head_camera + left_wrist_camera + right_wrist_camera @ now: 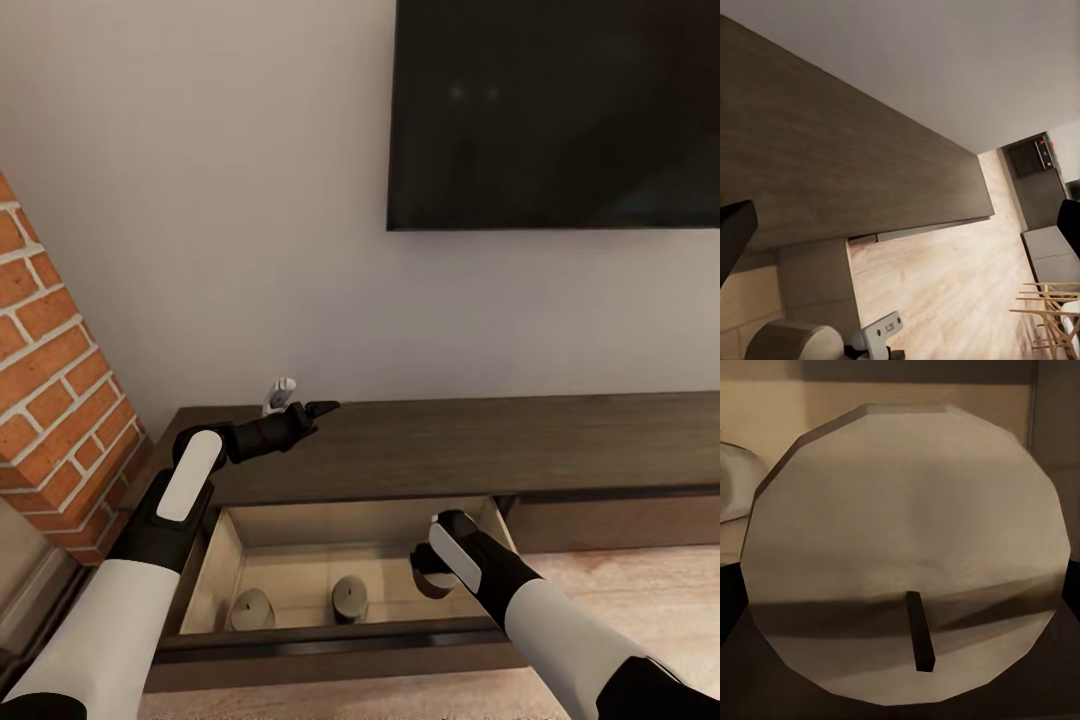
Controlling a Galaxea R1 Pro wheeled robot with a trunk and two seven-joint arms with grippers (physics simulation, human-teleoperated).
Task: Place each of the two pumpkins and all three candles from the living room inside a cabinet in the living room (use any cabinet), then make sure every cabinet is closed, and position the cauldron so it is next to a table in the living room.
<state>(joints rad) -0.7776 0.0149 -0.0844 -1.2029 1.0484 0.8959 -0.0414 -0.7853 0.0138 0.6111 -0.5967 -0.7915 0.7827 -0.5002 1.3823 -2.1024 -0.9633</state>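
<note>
The dark-brown cabinet [480,445] runs along the wall with its left drawer [225,560] pulled open. Two beige candles [252,608] [349,597] stand on the drawer's pale floor. My right gripper [432,572] reaches down into the drawer's right end. It is open around a third candle [907,555], whose flat top and dark wick face the right wrist camera. My left gripper [322,407] hovers open over the cabinet top [832,172], holding nothing. Pumpkins and cauldron are out of view.
A red brick column [50,400] stands close on the left. A black TV [555,110] hangs on the wall above the cabinet. The neighbouring drawer front [610,520] is shut. Light wood floor [620,585] lies in front, and wooden furniture [1050,315] stands far off.
</note>
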